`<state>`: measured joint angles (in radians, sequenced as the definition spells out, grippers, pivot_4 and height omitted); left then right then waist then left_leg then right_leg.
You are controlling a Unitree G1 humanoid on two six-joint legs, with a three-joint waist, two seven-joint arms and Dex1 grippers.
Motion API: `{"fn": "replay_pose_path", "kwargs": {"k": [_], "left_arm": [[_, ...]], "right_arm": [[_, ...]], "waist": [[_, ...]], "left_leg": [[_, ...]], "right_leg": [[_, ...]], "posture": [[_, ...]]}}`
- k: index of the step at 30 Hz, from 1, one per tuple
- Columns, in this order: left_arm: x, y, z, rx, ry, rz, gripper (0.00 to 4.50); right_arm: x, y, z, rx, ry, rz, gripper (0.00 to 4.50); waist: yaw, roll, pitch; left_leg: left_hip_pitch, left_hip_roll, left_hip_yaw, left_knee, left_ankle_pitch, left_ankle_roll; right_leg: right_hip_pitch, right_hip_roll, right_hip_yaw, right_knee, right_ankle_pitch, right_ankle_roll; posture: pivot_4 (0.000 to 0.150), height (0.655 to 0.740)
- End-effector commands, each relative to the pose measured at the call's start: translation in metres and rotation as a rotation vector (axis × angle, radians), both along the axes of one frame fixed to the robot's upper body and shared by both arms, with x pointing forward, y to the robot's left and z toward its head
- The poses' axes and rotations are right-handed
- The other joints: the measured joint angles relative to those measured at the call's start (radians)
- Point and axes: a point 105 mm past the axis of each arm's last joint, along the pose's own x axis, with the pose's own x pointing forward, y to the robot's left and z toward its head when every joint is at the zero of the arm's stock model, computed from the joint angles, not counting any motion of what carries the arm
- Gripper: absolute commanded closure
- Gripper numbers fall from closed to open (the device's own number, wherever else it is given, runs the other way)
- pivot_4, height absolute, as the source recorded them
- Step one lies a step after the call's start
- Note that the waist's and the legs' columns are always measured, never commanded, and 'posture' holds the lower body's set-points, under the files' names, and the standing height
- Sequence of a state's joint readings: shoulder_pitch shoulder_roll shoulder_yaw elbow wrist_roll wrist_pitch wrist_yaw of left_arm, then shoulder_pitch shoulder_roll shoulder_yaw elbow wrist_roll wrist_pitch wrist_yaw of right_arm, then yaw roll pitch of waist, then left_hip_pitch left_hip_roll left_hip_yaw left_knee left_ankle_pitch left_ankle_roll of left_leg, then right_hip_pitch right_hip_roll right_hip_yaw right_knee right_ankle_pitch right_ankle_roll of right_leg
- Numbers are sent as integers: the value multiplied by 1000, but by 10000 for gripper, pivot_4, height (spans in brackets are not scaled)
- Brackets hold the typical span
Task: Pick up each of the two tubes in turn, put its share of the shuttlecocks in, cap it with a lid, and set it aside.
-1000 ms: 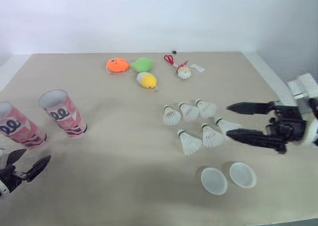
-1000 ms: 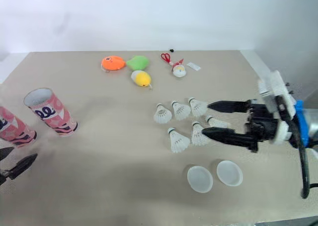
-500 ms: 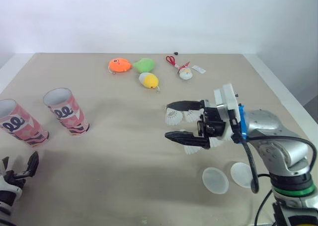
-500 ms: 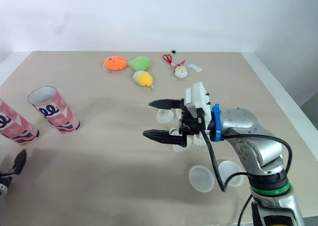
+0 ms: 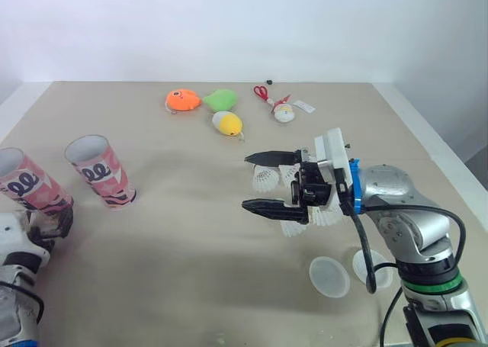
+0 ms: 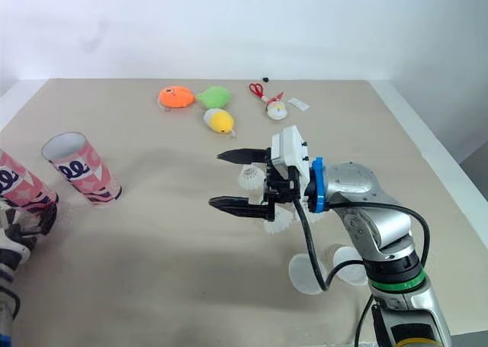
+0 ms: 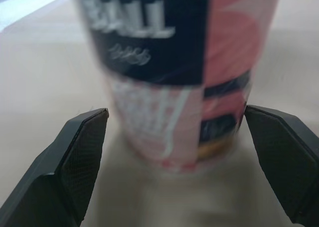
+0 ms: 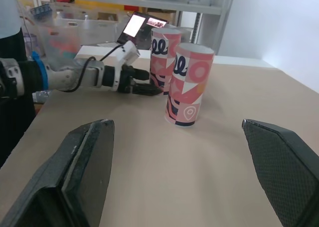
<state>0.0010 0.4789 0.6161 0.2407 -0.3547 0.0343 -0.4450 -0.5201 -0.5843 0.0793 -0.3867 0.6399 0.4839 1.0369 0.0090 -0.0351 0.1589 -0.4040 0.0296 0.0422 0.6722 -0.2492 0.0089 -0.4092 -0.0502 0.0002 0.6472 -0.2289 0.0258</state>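
- The beige table (image 5: 191, 248) held shuttlecocks (image 5: 264, 181) and lids (image 5: 329, 277) right of centre.
- At far left, the left gripper (image 7: 174, 114) gaped wide around the leftmost tube (image 5: 30, 188), low at its base.
- The right gripper (image 5: 245, 181) hung mid-frame, spread and empty.
- A grip that low might topple it into the neighbouring tube (image 5: 99, 171).

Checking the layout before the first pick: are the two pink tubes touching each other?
Apart. The left eye view shows a strip of bare table between the far-left tube and the second tube, from rims to bases.
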Motion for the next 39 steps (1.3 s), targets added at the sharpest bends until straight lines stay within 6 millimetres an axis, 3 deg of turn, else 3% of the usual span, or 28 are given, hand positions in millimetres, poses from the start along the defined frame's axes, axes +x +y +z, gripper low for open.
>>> {"fn": "replay_pose_path", "kwargs": {"k": [1, 17, 21, 28, 30, 33, 34, 39], "left_arm": [[8, 7, 8, 29, -11, -1, 0], [18, 15, 17, 27, -34, 7, 0], [17, 14, 16, 28, -32, -1, 11992], [9, 17, 18, 39, -34, 15, 11992], [5, 19, 26, 58, -44, 6, 11992], [-11, 22, 63, 103, -56, -110, 11992], [-18, 19, 73, 145, -15, -191, 11992], [-53, 5, 96, 293, 287, -509, 11992]], "right_arm": [[-3, 1, 5, 18, -36, -4, 1081], [-9, 3, 1, 32, 37, 2, 1081], [-9, 3, 1, 30, 41, 0, 0], [-12, 3, -3, 35, 61, -5, 0], [-14, 2, -4, 38, 70, -16, 0], [-17, -6, -6, 53, 82, -61, 0], [-19, -8, -8, 57, 89, -77, 0], [-31, -20, -23, 48, 128, -151, 0]], "waist": [[0, 0, 0], [-1, 0, 0], [-1, 0, 0], [-1, 0, 0], [-1, 0, 0], [-3, -4, 0], [-5, -8, -1], [-4, -4, 1]], "left_leg": [[0, 0, 0, 0, 0, 0], [0, 0, 0, -1, 0, 0], [-1, 0, 0, -1, 0, 0], [-1, 0, 0, -2, 0, -1], [-1, 0, 0, -3, -1, -1], [-3, 0, -1, -4, -1, -3], [-5, 1, -1, -5, -1, -5], [-5, 1, 0, -13, -1, -10]], "right_leg": [[0, 0, 0, 0, 0, 0], [-1, -5, -1, 0, 0, 0], [-1, -6, -1, -1, 0, 0], [-1, -9, -1, -1, -1, -1], [-2, -9, -2, -1, -1, -2], [-4, -10, -2, -1, -3, -5], [-7, -10, -3, -1, -4, -8], [-11, -15, -10, -2, -7, -13]], "posture": [[1500, 7400], [1500, 7400], [1500, 7400], [1500, 7400], [1500, 7400], [1500, 7400], [1500, 7400], [1500, 7400]]}}
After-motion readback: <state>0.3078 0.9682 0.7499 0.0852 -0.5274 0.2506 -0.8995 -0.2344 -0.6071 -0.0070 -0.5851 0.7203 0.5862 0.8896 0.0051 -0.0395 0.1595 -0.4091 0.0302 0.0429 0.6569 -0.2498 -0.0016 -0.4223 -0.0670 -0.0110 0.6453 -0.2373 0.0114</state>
